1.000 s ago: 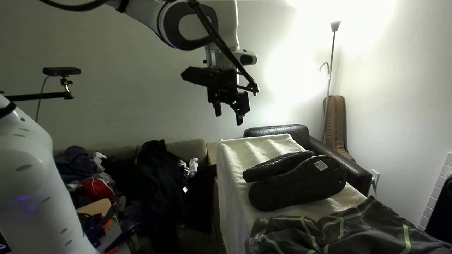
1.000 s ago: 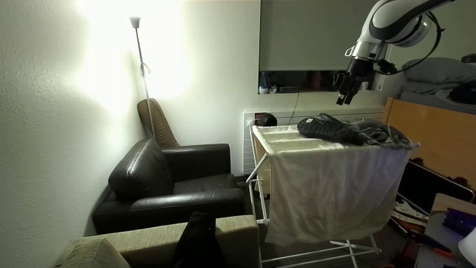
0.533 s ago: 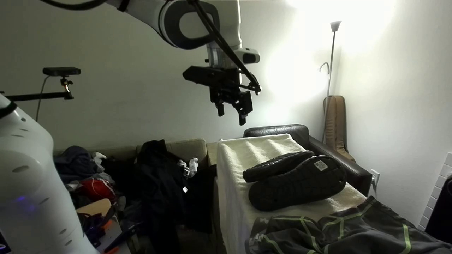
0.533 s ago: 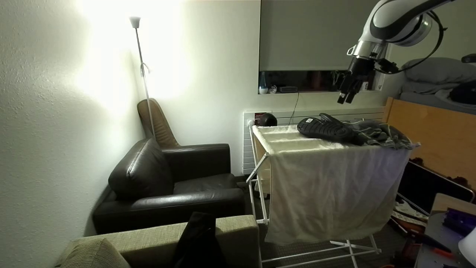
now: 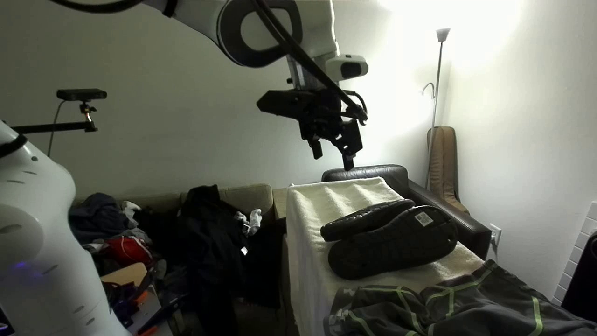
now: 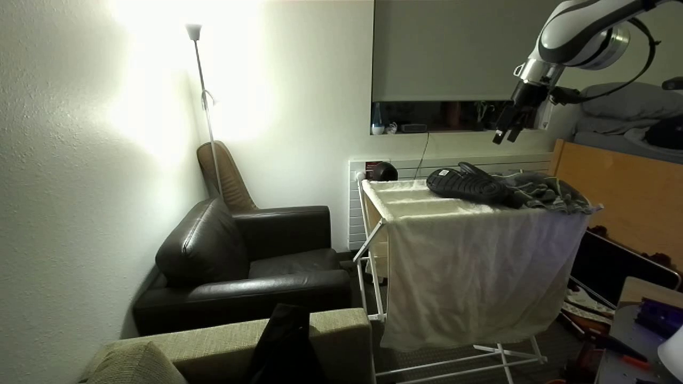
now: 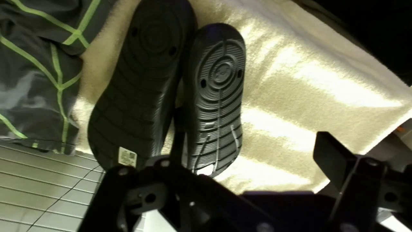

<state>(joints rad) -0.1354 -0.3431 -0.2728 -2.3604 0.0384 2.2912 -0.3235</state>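
- Wrist view: my gripper, fingers spread wide and empty, partly hides two upturned shoes.
- They end near a long edge of the towel.
- Grey garment runs out of frame.

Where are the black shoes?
In an exterior view, the black shoes lie right of center on the cream towel, just beyond the green-striped clothing.
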